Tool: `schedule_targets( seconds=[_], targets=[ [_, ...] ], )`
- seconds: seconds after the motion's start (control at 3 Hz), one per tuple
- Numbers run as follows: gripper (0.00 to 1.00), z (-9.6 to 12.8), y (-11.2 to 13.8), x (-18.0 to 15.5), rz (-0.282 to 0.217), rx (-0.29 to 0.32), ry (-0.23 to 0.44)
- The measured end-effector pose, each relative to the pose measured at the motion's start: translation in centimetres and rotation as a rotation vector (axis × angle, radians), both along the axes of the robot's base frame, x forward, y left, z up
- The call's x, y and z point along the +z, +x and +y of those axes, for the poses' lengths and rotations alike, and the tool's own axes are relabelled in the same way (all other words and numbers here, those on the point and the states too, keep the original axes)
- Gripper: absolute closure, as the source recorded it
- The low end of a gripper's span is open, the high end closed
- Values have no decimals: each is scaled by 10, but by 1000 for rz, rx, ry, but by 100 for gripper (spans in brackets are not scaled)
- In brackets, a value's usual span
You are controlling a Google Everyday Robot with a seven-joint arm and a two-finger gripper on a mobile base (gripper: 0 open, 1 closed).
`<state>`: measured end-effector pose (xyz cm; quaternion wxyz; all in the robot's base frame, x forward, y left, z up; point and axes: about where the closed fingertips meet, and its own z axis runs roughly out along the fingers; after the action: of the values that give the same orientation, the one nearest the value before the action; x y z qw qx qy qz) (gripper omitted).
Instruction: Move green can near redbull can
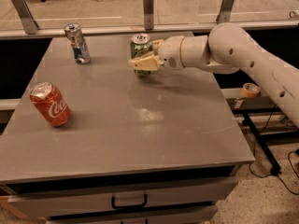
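Note:
The green can (140,47), green and white with a silver top, stands upright near the far middle of the grey table (140,139). My gripper (144,59) reaches in from the right and is closing on the green can, with one beige finger (145,63) across its front. The redbull can (77,44), slim, silver and blue, stands upright at the far left of the table, well to the left of the green can. The green can touches the tabletop.
A red Coca-Cola can (50,104) sits tilted at the table's left side. A metal rail with posts (148,8) runs behind the far edge. A roll of tape (251,89) lies on a ledge to the right. A drawer handle (129,201) is below the front edge.

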<state>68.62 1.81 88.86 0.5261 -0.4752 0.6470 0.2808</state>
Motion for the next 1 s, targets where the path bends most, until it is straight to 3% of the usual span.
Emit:
schedule_targets(
  seconds=[0.33, 0.67, 1.0],
  targets=[
    [88, 23, 17, 23, -57, 53, 3],
    [100, 49, 38, 32, -57, 66, -2],
    [98, 85, 58, 21, 2, 72, -21]
  ],
)
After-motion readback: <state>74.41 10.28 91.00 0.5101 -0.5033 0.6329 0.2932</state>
